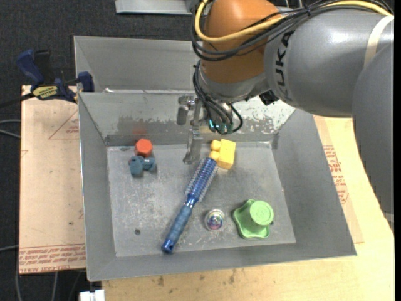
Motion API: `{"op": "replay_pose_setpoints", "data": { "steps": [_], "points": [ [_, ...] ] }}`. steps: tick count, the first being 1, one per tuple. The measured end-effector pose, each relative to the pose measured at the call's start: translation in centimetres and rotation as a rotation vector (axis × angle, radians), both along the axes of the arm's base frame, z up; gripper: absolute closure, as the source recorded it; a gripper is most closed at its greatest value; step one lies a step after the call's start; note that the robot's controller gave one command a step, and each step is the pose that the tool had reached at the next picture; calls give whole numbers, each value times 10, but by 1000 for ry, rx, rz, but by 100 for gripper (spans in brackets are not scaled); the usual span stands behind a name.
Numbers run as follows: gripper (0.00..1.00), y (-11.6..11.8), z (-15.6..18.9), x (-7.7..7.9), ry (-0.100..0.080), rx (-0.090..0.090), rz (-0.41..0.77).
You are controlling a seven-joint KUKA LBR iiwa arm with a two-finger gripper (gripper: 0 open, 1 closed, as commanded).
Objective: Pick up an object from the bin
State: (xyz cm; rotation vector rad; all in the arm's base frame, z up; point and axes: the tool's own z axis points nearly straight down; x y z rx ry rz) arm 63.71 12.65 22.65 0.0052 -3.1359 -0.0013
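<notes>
Where nearest the viewer, along the bin's front wall: green ridged cap, small clear ball, lower tip of a long blue stick. Slants back and rightward, upper end just beside a yellow block. Just left of that end, near the rear wall: gripper, open or shut impossible to tell. Bare floor leftward, toward an orange-and-blue piece.

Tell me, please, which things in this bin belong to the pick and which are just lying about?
Likely in play: end effector; blue brush, its upper end nearest; yellow block alongside.
Lying about: orange-and-blue piece at left; green cap; small clear ball.
</notes>
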Motion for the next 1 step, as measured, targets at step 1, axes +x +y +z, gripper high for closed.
{"op": "replay_pose_setpoints", "data": {
  "steps": [1],
  "points": [
    [0,-16,-117,-10,1,-1,72]
  ]
}}
